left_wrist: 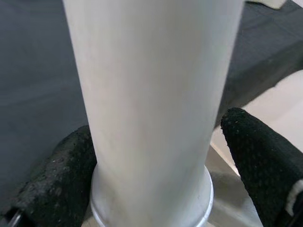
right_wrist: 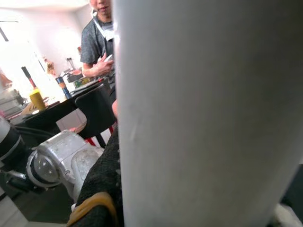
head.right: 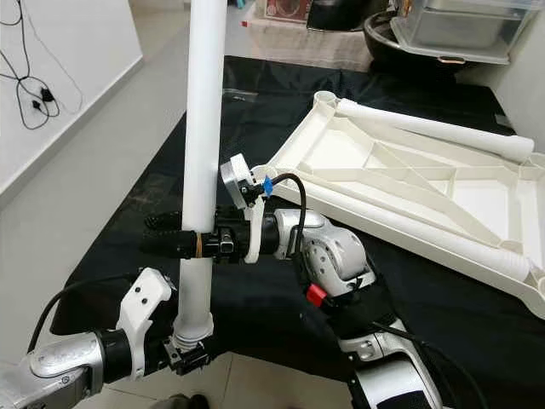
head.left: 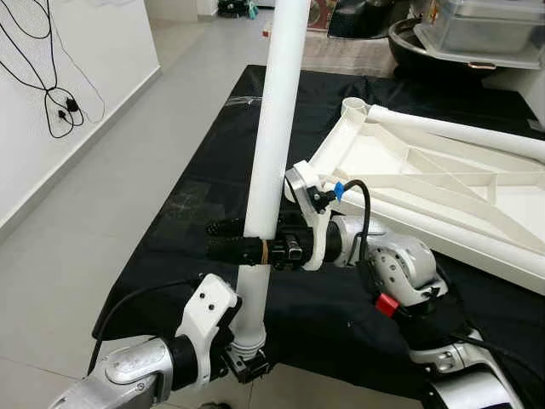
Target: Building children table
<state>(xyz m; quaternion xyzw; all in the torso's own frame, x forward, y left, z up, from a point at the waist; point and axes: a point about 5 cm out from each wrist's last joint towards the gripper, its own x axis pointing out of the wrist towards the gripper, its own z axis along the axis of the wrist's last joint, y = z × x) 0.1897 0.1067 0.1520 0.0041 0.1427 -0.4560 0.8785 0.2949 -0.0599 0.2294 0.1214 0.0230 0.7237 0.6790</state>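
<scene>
Two claws | left claw (head.left: 247,362) open around upright table leg, right claw (head.left: 232,240) clamps it | tabletop (head.left: 443,183) beside

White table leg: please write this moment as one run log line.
stage: leg held upright | white table leg | right gripper: shut on mid-shaft | left gripper: open around lower end | tabletop: upside down on black cloth

The right end effector, above the left (head.right: 189,356), clamps the upright white table leg (head.right: 204,145); the left is open around it.
</scene>
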